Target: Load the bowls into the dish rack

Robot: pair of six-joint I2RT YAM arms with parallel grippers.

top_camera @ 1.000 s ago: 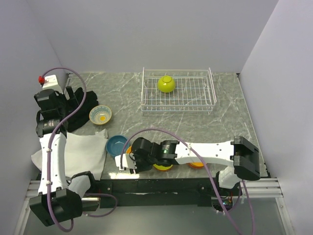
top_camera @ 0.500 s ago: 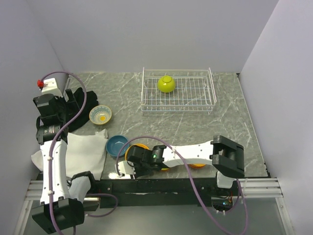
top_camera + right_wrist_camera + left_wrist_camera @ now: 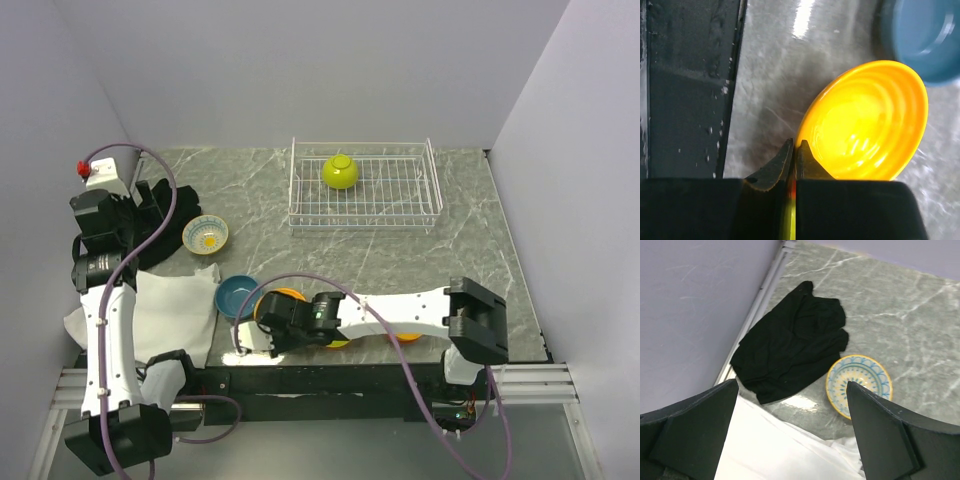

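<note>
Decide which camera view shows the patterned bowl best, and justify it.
The left wrist view: the patterned bowl sits close up beside the black cloth, its blue arcs clear, its yellow centre mostly hidden. The top external view shows it small. The right wrist view misses it.

Bright, even overhead light with soft shadows. Glare streaks the table (image 3: 802, 20) ahead of the right claw (image 3: 794, 146), and the orange bowl (image 3: 865, 120) at its tips gleams.

Grey marble table (image 3: 470, 250), lilac walls (image 3: 300, 70)
</note>
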